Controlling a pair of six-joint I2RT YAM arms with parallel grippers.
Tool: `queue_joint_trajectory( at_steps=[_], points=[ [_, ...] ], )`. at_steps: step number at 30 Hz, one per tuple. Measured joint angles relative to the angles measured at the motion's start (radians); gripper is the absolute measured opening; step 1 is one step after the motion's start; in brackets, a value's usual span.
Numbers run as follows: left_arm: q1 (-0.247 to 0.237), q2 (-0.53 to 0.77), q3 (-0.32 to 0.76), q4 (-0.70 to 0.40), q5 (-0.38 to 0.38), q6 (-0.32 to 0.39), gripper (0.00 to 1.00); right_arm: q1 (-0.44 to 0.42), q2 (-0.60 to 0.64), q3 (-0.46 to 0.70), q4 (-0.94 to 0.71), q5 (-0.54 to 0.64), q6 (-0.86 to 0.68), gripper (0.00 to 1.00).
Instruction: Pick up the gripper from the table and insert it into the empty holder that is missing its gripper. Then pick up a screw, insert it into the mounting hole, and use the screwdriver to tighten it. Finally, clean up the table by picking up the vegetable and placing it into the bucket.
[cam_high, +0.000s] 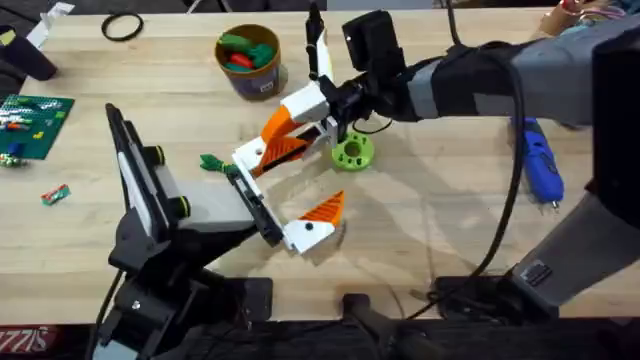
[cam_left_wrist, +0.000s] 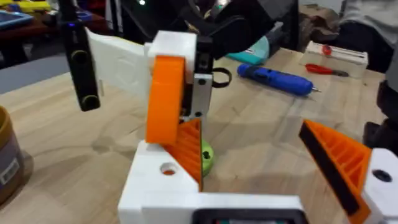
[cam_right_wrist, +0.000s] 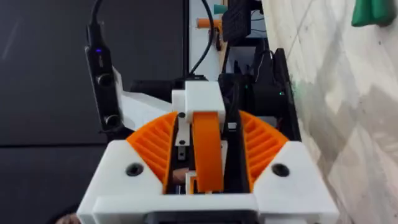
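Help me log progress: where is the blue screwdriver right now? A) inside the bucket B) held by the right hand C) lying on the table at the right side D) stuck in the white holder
C: the blue screwdriver lies flat on the table at the right, apart from the right hand, which is open by the orange finger.

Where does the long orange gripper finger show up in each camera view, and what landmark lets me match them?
Overhead: the gripper sits near the centre, tilted, below the bucket.
Left wrist: centre-left, upright above the holder.
Right wrist: in the middle, between orange ribbed pads.
Shared landmark: the black bar with knobs.
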Motion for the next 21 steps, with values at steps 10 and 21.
queue_joint_trajectory(
  at_steps=[10,21],
  points=[
    [-0.003,0.0,0.0,-0.002,0.017,0.0,0.986,-0.015,0.0,0.0,0.003,0.0,0.0,0.639],
    [-0.003,0.0,0.0,-0.014,0.018,0.0,0.986,-0.103,0.0,0.001,0.015,0.073,0.003,0.996]
  ],
)
